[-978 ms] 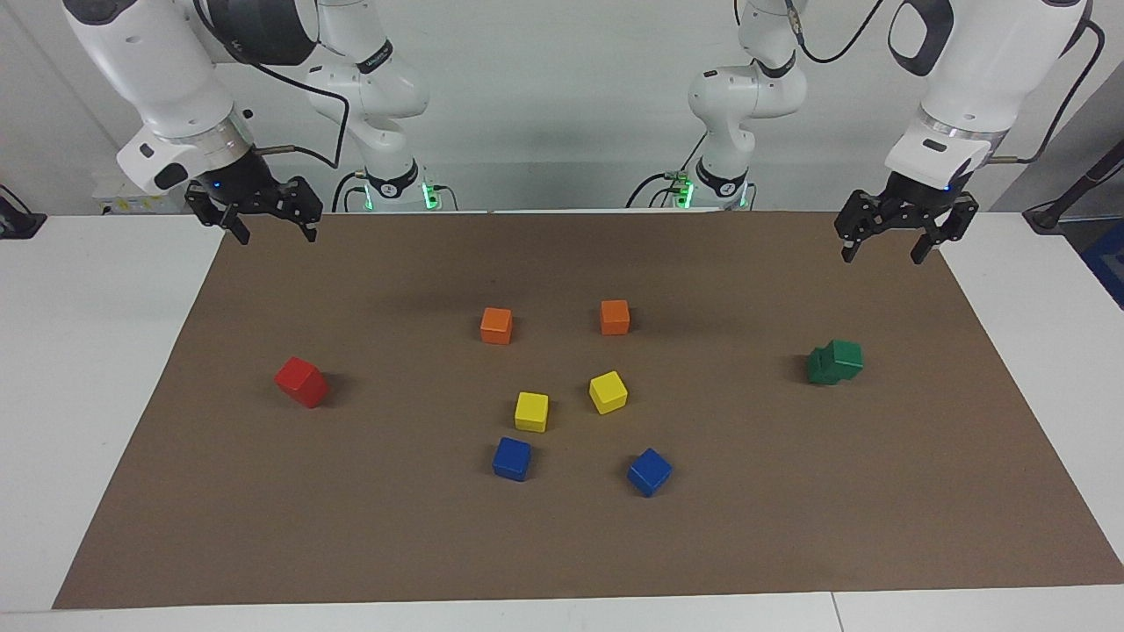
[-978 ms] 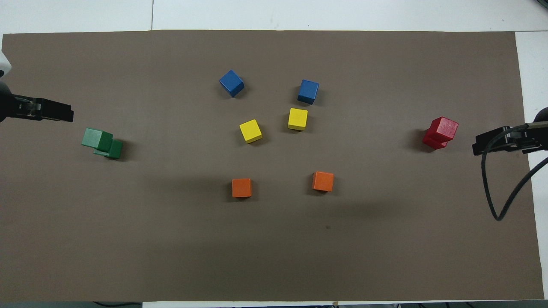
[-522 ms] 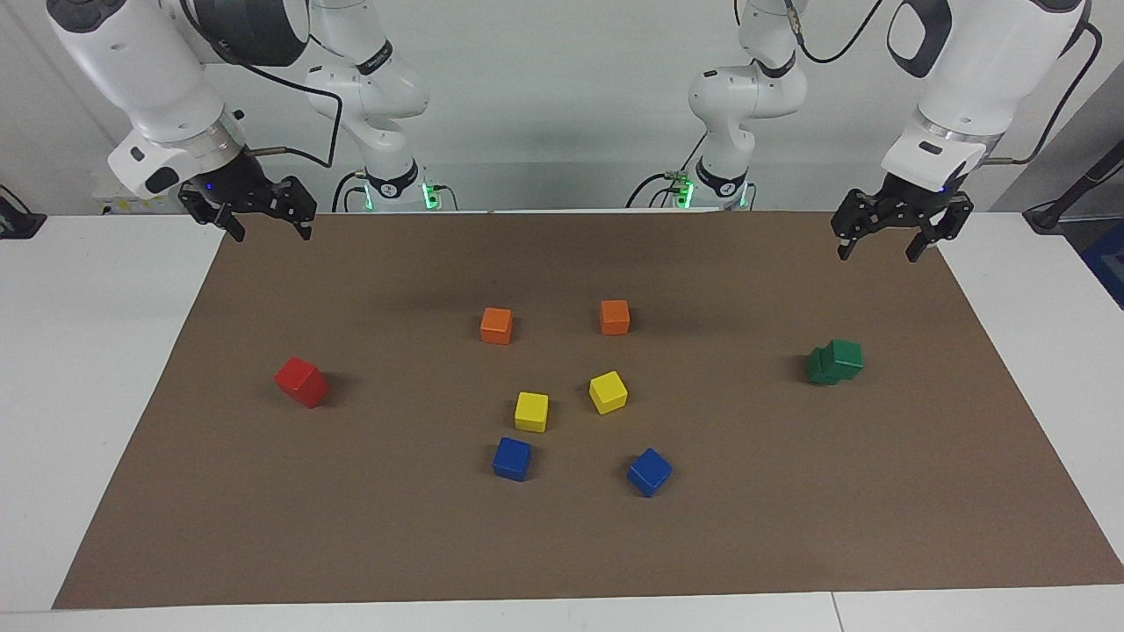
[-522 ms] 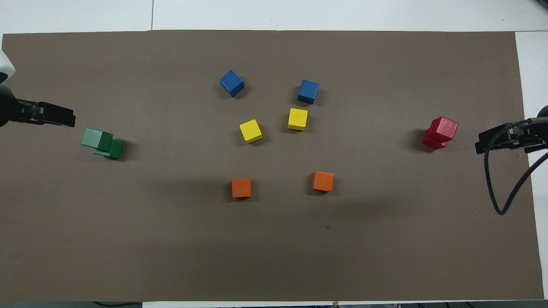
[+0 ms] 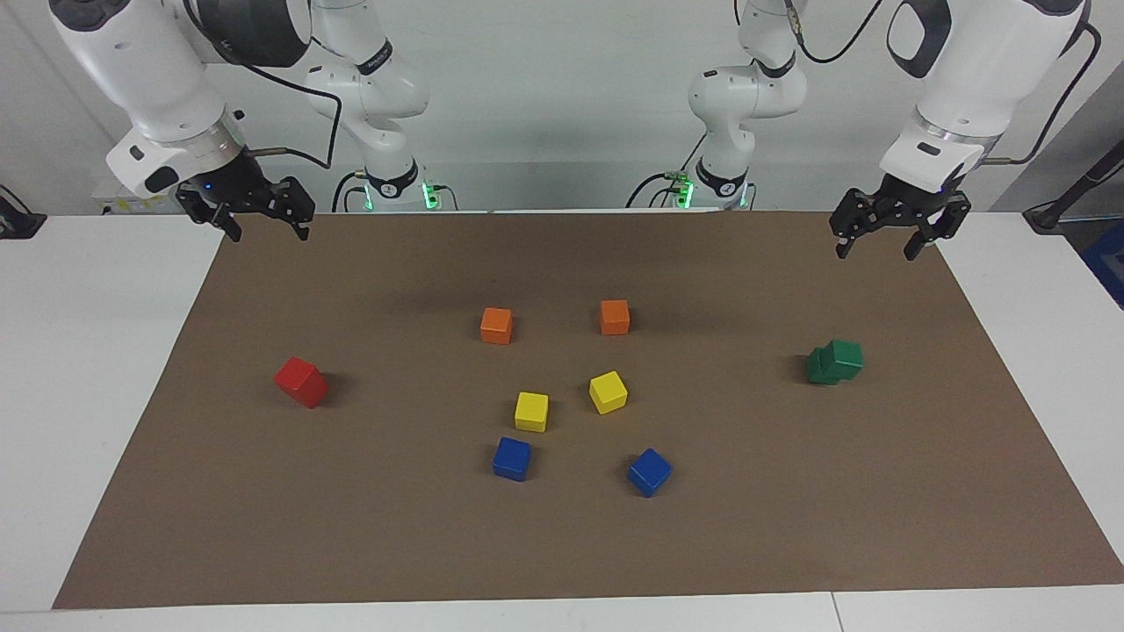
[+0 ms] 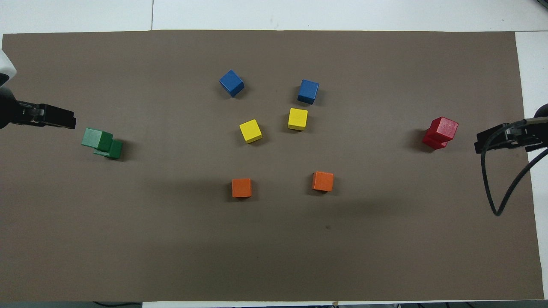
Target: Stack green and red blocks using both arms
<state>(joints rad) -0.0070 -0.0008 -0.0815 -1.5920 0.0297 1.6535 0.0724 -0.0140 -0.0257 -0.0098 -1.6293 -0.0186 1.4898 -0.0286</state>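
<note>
Left gripper (image 5: 897,235) empty, fingers spread, raised over mat (image 5: 790,527) edge at its own end; green stack (image 5: 835,362) on the mat below, top cube offset. Right gripper (image 5: 250,212) likewise spread, empty, over its mat edge; red stack (image 5: 301,381) on the mat near it. Orange, yellow, blue cubes mid-mat.
</note>
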